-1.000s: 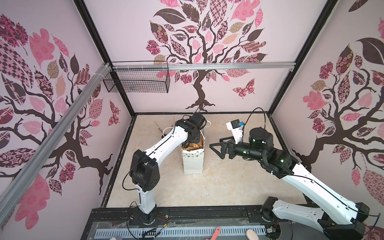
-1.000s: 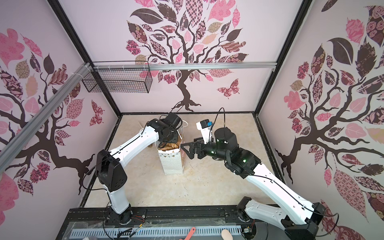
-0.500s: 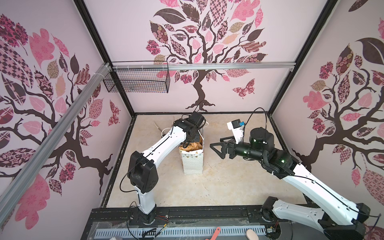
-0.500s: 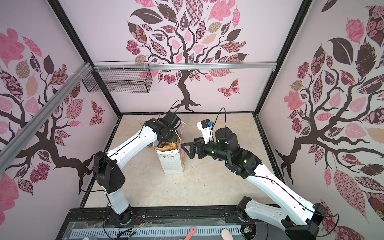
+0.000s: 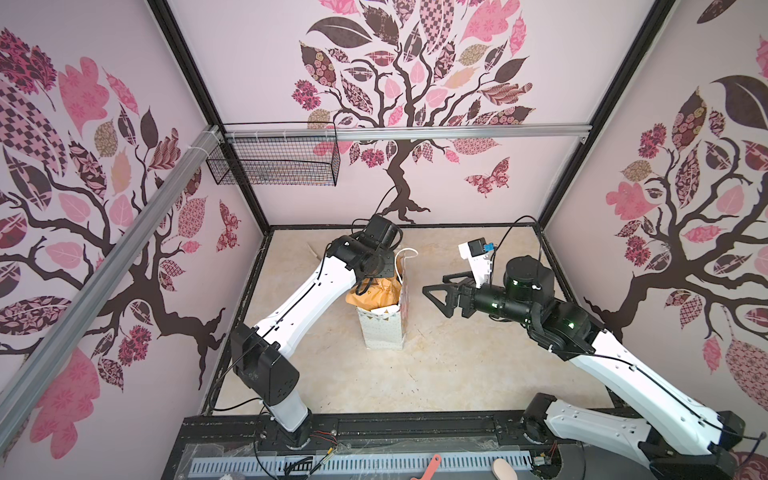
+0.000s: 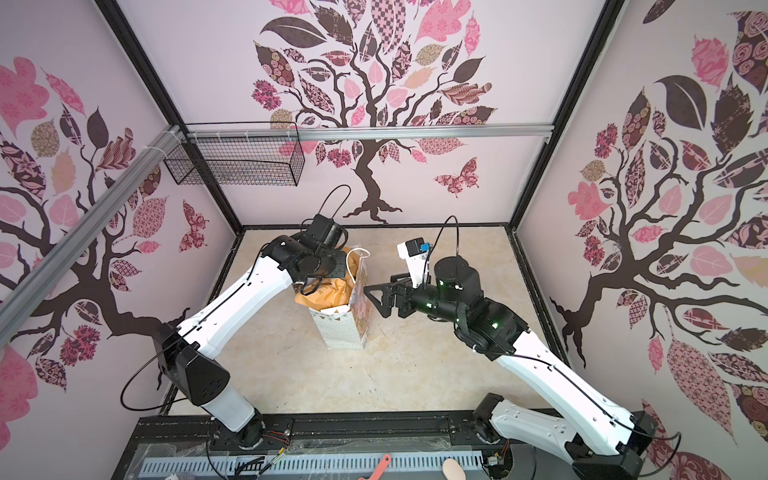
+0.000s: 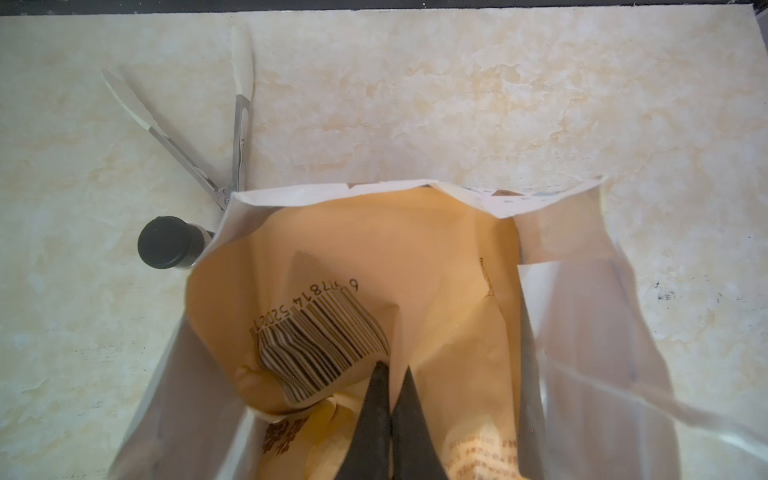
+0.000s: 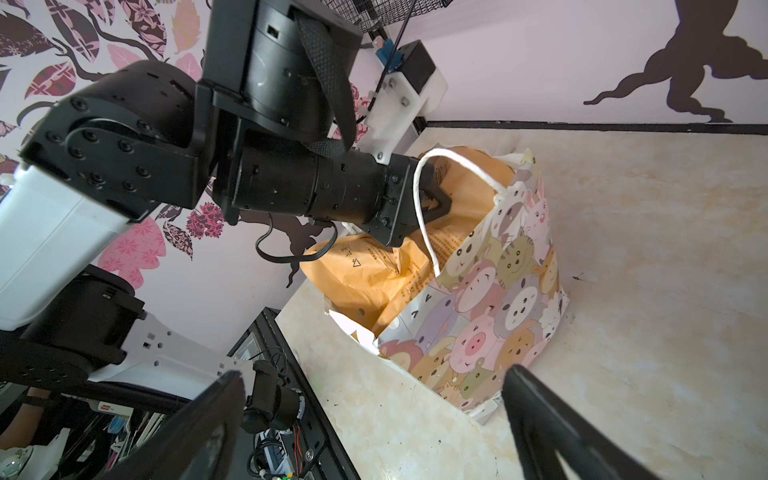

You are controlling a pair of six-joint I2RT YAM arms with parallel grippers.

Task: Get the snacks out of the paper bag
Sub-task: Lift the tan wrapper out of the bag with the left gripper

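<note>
The paper bag [image 5: 382, 330] [image 6: 341, 330] stands upright mid-table; its side facing my right arm shows cartoon animals [image 8: 490, 316]. A large tan-orange snack packet [image 5: 374, 294] [image 6: 323, 294] [image 7: 415, 257] [image 8: 365, 278] bulges out of its mouth. My left gripper [image 7: 392, 370] reaches down into the bag and is shut, pinching a fold of this packet beside its barcode. My right gripper [image 5: 432, 293] [image 6: 372, 295] [image 8: 374, 372] hovers just right of the bag, open wide and holding nothing. Any other snacks are hidden under the big packet.
Behind the bag lie metal tongs [image 7: 232, 124] with white tips and a small dark-lidded jar [image 7: 166, 243], close to the bag's wall. A wire basket [image 5: 274, 162] hangs on the back left wall. A white cord handle [image 8: 424, 208] stands up beside the left gripper.
My left gripper has shut on the tan-orange packet, and the packet now sits a little higher in the bag's mouth. The right arm has not moved.
</note>
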